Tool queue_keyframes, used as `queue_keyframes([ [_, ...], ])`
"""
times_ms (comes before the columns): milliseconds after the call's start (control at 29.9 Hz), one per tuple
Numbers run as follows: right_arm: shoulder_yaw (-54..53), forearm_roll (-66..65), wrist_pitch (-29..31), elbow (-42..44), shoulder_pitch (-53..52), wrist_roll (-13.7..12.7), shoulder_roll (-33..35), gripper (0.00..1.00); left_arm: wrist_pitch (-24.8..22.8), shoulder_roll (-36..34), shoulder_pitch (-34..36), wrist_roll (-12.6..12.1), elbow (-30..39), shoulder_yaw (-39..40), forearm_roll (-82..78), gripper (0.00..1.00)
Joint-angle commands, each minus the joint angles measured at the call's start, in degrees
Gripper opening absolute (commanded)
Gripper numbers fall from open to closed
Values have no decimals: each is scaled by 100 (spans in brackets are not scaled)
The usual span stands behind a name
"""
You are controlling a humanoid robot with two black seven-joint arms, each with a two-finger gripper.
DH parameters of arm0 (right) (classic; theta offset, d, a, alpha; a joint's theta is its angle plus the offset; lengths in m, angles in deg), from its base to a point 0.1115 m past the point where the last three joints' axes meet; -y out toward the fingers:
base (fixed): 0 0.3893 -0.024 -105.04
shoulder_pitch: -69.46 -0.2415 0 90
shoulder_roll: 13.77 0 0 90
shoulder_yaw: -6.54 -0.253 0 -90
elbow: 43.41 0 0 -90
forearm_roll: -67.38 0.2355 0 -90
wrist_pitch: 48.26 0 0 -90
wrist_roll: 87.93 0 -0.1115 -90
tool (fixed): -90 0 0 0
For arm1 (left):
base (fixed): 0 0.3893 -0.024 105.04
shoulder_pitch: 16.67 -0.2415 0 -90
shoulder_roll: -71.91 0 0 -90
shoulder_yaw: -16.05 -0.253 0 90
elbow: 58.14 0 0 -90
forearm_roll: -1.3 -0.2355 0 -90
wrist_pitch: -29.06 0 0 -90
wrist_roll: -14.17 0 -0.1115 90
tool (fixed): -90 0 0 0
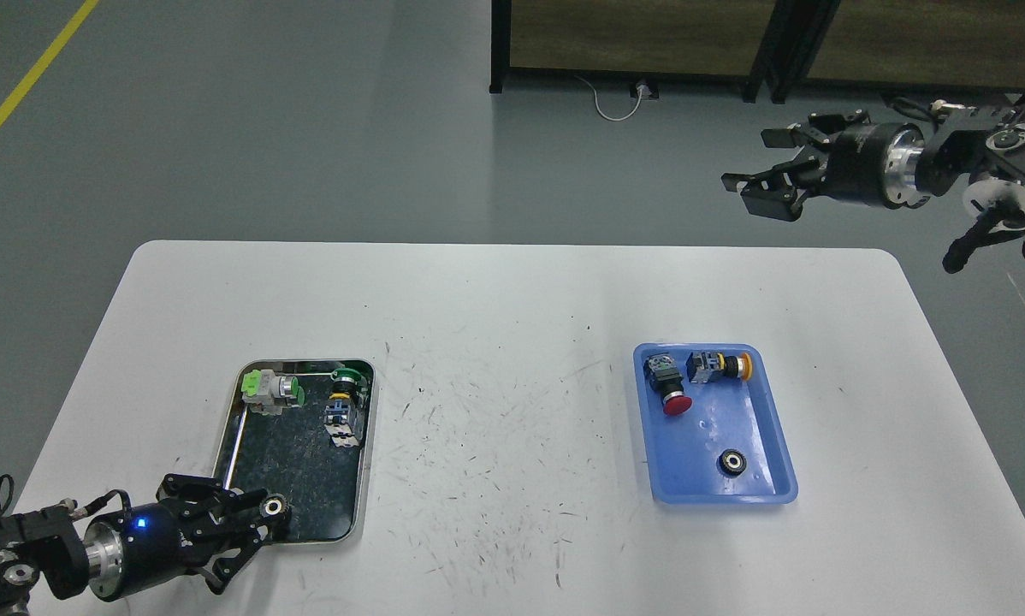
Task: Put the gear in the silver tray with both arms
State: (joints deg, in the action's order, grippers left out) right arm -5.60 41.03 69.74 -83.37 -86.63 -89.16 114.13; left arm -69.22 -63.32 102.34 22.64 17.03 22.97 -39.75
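Now left jaws (pixel 260 522) gripping gear (pixel 273 507) over silver tray (pixel 360 479); right jaws (pixel 765 171) open, aloft.

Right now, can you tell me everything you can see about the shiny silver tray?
The silver tray is a shiny metal rectangle with rounded corners, a raised rim and a dark, scratched bottom. It lies flat on the left of the white table. Two green-capped switches lie at its far end. The left gripper reaches over its near corner, holding a small black gear.
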Motion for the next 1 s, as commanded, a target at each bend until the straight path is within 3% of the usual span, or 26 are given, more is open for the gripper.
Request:
queue_keyframes([
  [0, 10, -10, 0, 6, 0, 0, -37, 78, 20, 40, -35, 5, -99, 2, 8, 34],
  [134, 19, -10, 0, -3, 9, 0, -37, 78, 20, 41, -44, 5, -152, 29, 26, 45],
  [401, 89, -1, 0, -318, 44, -9, 42, 78, 256, 58, -9, 14, -161, 169, 253, 89],
  [468, 133, -1, 0, -608, 70, -17, 95, 78, 266, -3, 8, 32, -161, 405, 394, 95],
  [803, 748, -18, 0, -2146, 728, -79, 938, 78, -59, -688, 280, -135, -178, 2216, 983, 97],
  [970, 889, -597, 0, -2394, 1624, -79, 1255, 78, -68, -1057, 877, -241, -213, 2376, 1492, 97],
])
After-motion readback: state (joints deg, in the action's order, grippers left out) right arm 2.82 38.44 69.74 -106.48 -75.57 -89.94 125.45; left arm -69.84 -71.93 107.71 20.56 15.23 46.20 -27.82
